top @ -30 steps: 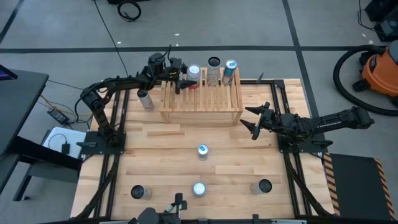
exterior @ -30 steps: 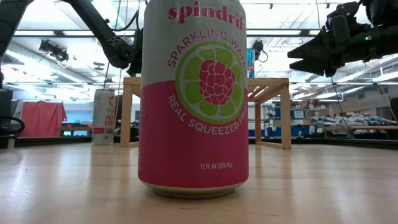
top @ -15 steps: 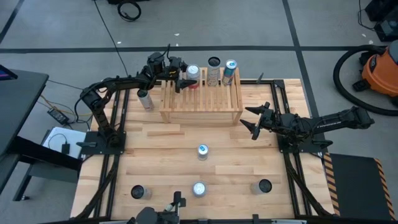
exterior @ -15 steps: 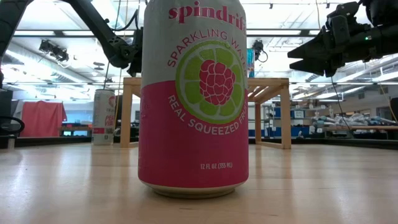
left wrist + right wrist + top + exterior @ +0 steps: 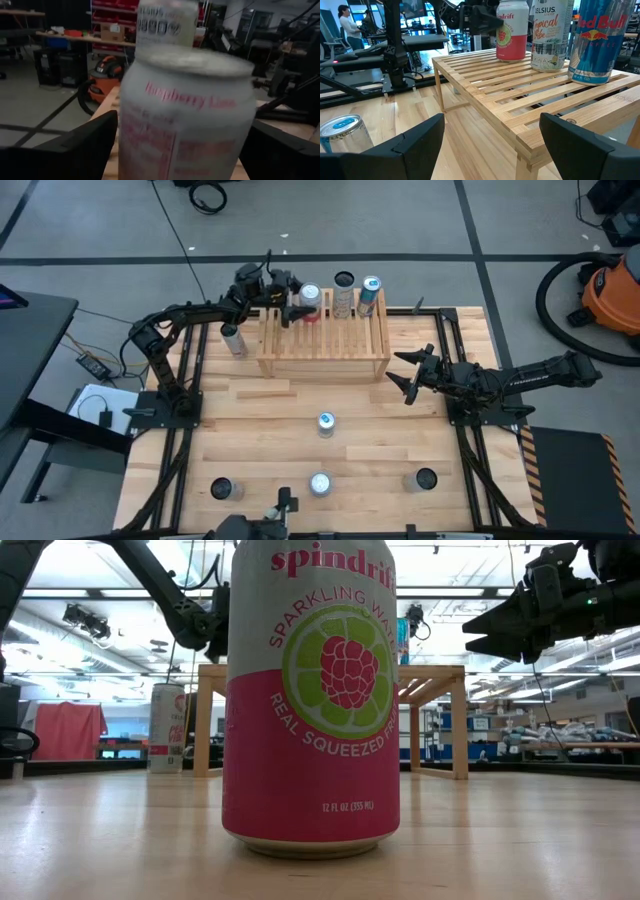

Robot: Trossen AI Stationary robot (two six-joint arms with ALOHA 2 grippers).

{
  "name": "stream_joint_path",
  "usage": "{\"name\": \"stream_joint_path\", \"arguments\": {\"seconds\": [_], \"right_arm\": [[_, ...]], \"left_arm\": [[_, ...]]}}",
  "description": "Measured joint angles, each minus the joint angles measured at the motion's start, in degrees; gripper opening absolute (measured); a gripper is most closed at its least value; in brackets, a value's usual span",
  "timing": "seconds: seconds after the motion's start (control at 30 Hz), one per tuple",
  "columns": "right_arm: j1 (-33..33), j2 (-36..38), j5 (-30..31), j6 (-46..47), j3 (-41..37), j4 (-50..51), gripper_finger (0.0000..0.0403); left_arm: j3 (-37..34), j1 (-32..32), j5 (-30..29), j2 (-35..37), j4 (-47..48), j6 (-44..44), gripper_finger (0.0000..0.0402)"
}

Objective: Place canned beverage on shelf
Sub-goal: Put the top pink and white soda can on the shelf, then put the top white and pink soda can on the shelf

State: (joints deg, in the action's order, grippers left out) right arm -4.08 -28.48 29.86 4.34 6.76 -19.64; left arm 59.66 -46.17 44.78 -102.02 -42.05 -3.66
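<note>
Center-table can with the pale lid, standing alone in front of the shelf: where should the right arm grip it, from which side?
Grip the center can around its mid-body, coming in level from the right, where the right gripper hovers with jaws open. It stands upright with bare table all round, so the round sidewall is free; the shelf sits well behind it. Straight down also looks workable.

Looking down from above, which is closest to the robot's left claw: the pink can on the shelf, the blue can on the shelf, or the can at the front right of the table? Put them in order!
From the left gripper, in the high view:
1. Pink can, on the shelf right beside the gripper.
2. Blue can, farther along the shelf's back row, toward the right.
3. Front-right can, standing on the table near its front edge.
</note>
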Motion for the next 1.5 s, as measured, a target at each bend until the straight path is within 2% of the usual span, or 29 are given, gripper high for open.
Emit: {"name": "stream_joint_path", "arguments": {"seconds": [0.5,0.67,0.9,1.1,1.3,1.5], "right_arm": [[0.0,0.0,0.0,0.0,0.0,0.0,0.0336],[0.0,0.0,0.0,0.0,0.0,0.0,0.0336],[0.0,0.0,0.0,0.0,0.0,0.0,0.0336],[0.0,0.0,0.0,0.0,0.0,0.0,0.0336],[0.0,0.0,0.0,0.0,0.0,0.0,0.0336],[0.0,0.0,0.0,0.0,0.0,0.0,0.0336]], "left_arm": [[0.0,0.0,0.5,0.0,-7.3,-6.0,0.0373],[3.2,0.0,3.0,0.1,-5.2,-7.3,0.0373],[8.6,0.0,4.2,1.2,3.9,-4.1,0.0373],[9.2,-0.3,-1.7,9.7,18.7,7.0,0.0373],[9.2,-0.3,-7.4,17.0,33.3,12.1,0.0373],[9.2,-0.3,-8.0,20.1,41.6,14.7,0.0381]]}}
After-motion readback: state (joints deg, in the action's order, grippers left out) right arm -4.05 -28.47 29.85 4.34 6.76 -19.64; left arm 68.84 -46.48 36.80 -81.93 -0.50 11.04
